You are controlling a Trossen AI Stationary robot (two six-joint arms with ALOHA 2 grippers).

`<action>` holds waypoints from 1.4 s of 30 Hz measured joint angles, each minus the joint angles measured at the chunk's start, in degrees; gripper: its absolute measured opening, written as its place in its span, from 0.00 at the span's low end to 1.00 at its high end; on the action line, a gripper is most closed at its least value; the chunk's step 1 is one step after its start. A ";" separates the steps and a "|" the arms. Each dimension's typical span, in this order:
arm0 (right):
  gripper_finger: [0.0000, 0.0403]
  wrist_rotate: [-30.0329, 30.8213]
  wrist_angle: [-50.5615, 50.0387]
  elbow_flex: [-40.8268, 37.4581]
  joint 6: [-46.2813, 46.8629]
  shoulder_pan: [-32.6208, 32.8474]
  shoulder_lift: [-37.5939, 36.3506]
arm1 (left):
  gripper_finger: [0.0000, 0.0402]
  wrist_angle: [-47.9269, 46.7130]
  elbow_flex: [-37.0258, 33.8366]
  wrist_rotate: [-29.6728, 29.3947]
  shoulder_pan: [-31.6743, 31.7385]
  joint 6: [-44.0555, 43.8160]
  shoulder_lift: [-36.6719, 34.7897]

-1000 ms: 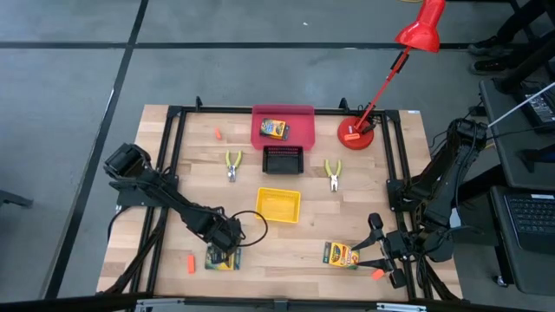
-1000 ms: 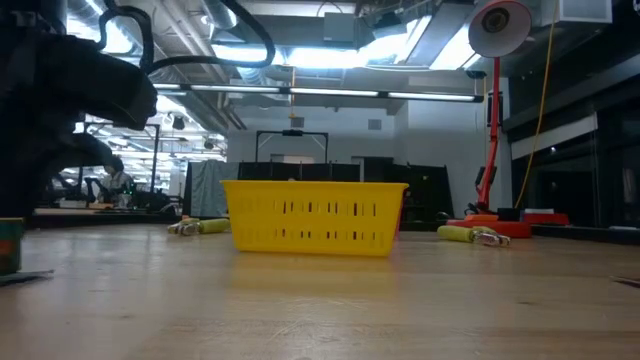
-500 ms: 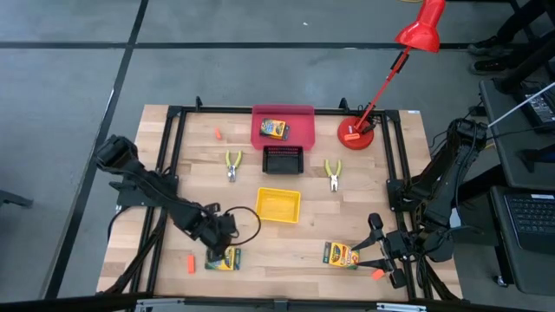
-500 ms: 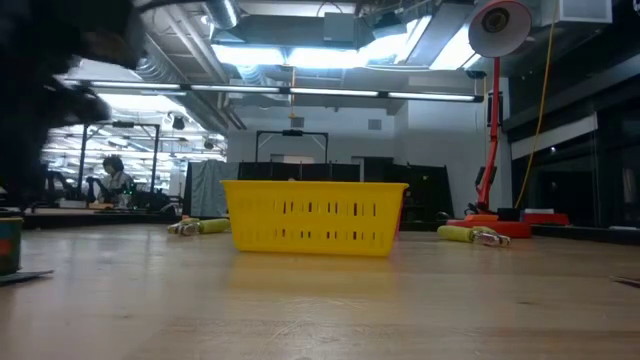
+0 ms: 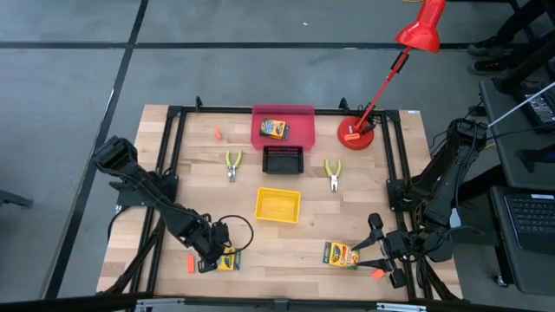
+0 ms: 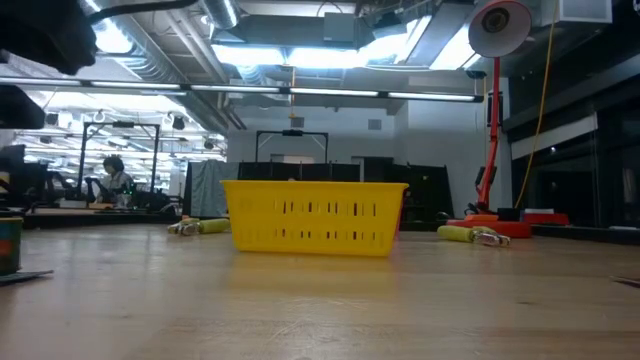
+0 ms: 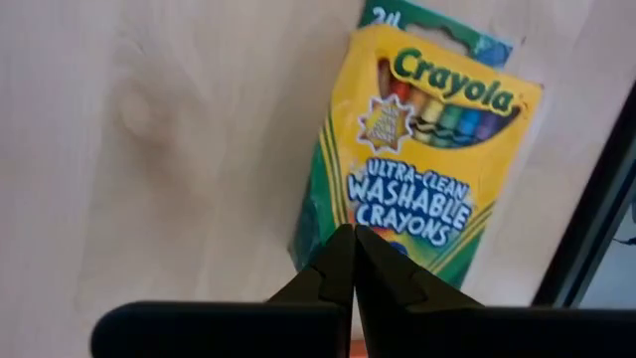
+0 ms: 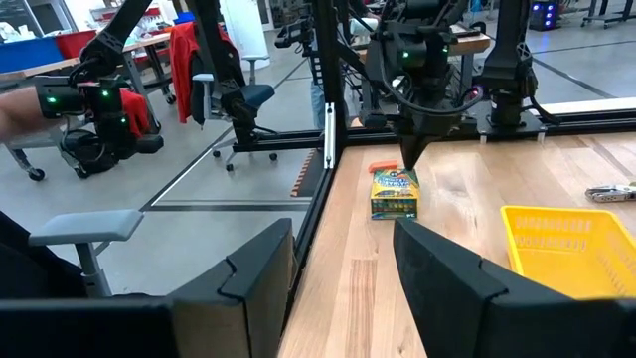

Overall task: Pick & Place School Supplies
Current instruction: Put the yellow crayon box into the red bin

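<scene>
left hand point(image 7: 352, 261), clenched to a dark point, hovers over glossy rectangular crayon box point(image 7: 422, 159) on pale wood.

Closed left pincer point(image 7: 353, 261) tips over a yellow-and-green cardboard crayon box point(image 7: 422, 159) lying flat on the pale wooden desk point(image 7: 149, 129).
</scene>
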 joint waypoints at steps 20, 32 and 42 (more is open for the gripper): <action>0.45 -0.02 -0.03 0.01 0.02 0.01 0.01 | 0.01 6.32 -6.31 -1.77 -0.54 -2.61 0.09; 0.45 -0.04 0.00 0.01 -0.03 0.00 0.00 | 0.01 4.67 -6.47 -5.90 5.07 2.69 0.17; 0.45 -0.07 -0.03 0.01 -0.40 0.00 0.02 | 0.01 3.71 -6.70 -10.77 12.71 10.19 0.44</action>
